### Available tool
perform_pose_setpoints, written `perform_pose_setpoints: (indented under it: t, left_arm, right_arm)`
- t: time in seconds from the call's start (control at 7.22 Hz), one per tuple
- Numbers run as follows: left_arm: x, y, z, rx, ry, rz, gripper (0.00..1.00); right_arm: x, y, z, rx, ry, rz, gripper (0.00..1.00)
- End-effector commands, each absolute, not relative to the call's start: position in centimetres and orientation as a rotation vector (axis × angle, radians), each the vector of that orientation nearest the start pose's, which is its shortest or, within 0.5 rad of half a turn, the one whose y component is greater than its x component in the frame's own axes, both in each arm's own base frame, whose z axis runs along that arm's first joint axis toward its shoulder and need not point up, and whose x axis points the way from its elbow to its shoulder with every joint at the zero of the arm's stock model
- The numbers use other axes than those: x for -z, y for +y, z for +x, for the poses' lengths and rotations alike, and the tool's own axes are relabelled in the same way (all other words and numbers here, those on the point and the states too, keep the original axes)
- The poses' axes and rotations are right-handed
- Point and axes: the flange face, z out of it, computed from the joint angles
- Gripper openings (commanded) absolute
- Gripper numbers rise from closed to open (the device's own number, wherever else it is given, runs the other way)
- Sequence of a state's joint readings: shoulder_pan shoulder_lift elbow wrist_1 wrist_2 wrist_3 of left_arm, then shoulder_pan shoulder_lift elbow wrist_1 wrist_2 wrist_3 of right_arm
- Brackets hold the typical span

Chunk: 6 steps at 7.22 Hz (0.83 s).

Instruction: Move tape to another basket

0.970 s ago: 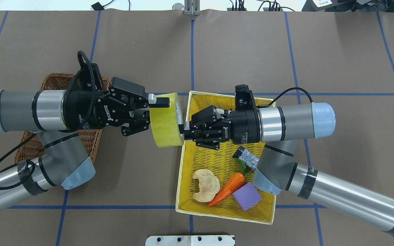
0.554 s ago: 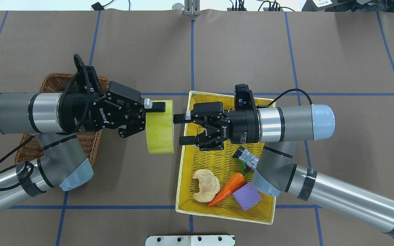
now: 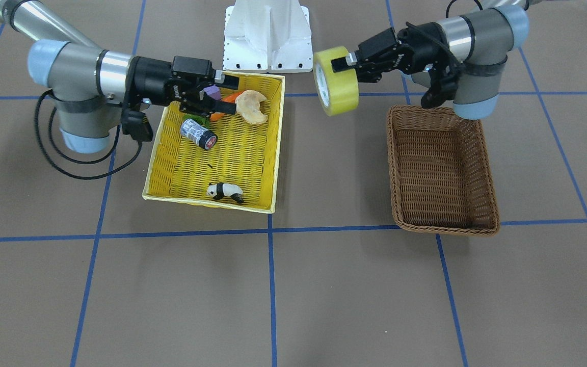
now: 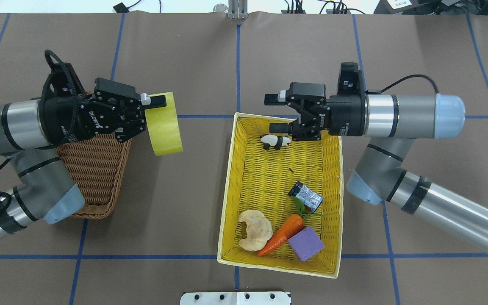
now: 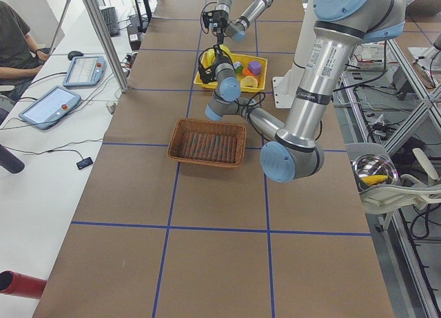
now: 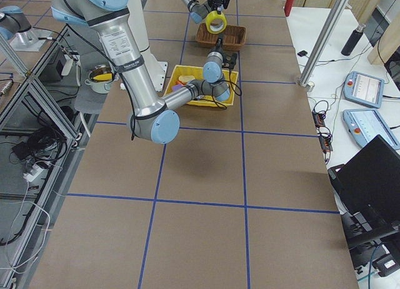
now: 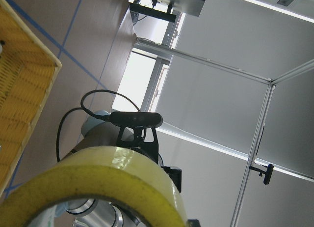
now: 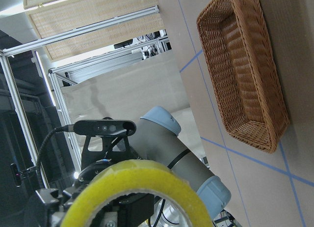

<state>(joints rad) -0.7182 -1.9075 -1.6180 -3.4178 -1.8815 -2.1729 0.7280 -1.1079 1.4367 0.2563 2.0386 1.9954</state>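
My left gripper (image 4: 153,112) is shut on the yellow tape (image 4: 165,123), one finger on the roll's outer face. It holds the roll on edge in the air, just right of the brown wicker basket (image 4: 95,169). In the front view the tape (image 3: 335,81) hangs beside that basket's (image 3: 441,173) corner nearest the robot, with the left gripper (image 3: 345,67) behind it. The left wrist view shows the tape (image 7: 98,180) up close. My right gripper (image 4: 270,113) is open and empty over the yellow basket's (image 4: 229,178) far end. The right wrist view shows the tape (image 8: 137,187) and the brown basket (image 8: 245,65).
The yellow basket holds a toy panda (image 4: 274,142), a grey printed can (image 4: 307,197), a carrot (image 4: 282,235), a purple block (image 4: 306,242) and a pale cracker (image 4: 254,228). My left forearm covers part of the brown basket. A white mount (image 3: 268,35) stands at the robot's edge.
My right gripper let go of the tape, opened and drew back to the right and away. My left gripper carried the tape left, toward the brown basket. The panda is now uncovered.
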Motion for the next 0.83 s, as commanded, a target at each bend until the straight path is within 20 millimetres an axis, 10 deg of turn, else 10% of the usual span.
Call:
perform_pose_setpoints:
  t: [0.0, 0.28, 0.42, 0.69]
  left_arm:
    - [-32.6, -44.5, 30.4, 0.363, 1.98, 0.172, 0.0]
    - [-35.4, -49.8, 22.8, 0.307, 1.719, 0.282, 0.0]
    - [-36.6, -50.8, 21.3, 0.267, 1.615, 0.302, 0.0]
    - [-38.9, -52.1, 21.8, 0.202, 1.41, 0.338, 0.0]
  right_arm:
    - [-37.2, -48.2, -31.2, -0.087, -1.8, 0.387, 0.99]
    - [-45.3, -49.3, -25.0, -0.018, -1.523, 0.573, 0.99]
    - [-50.1, -49.1, -21.3, 0.026, -1.366, 0.634, 0.99]
    - [-52.7, -52.3, -13.7, 0.163, -1.188, 0.582, 0.99]
